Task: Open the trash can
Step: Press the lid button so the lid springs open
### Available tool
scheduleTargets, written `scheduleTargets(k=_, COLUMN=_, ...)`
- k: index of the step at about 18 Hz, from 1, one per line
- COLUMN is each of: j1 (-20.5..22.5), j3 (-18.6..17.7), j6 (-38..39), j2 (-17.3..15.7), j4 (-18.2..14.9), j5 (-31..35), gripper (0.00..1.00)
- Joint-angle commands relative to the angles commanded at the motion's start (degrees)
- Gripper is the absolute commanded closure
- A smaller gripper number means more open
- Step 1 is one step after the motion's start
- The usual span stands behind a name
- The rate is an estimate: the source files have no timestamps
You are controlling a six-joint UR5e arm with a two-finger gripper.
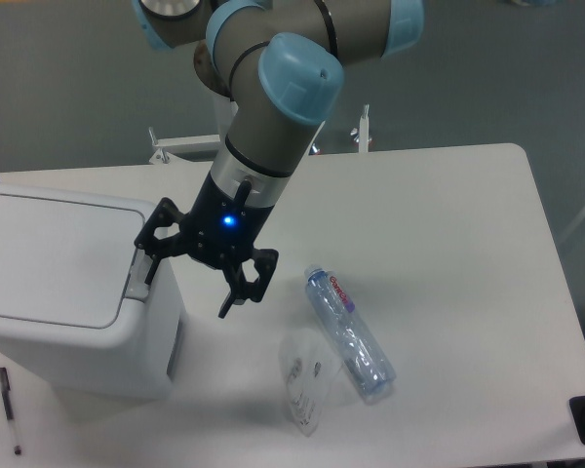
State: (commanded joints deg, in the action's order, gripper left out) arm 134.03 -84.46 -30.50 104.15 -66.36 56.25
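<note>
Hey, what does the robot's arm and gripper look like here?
The arm has thick grey tube segments with light blue caps on its joints. A silver ring joins it to a black two-finger gripper with angular linkage fingers and a small glowing blue light on its body.

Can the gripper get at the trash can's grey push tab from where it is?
Probably yes. The open gripper has one finger right at the grey push tab on the trash can, whose lid is shut. The bottle lies off to the other side.
</note>
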Motion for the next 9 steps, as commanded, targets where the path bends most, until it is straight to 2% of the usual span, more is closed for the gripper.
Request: scheduleTargets(k=9, j1=0.00, j3=1.14, j6=-0.17, j2=-0.26, j4=0.00, j5=0.00, gripper=0.00)
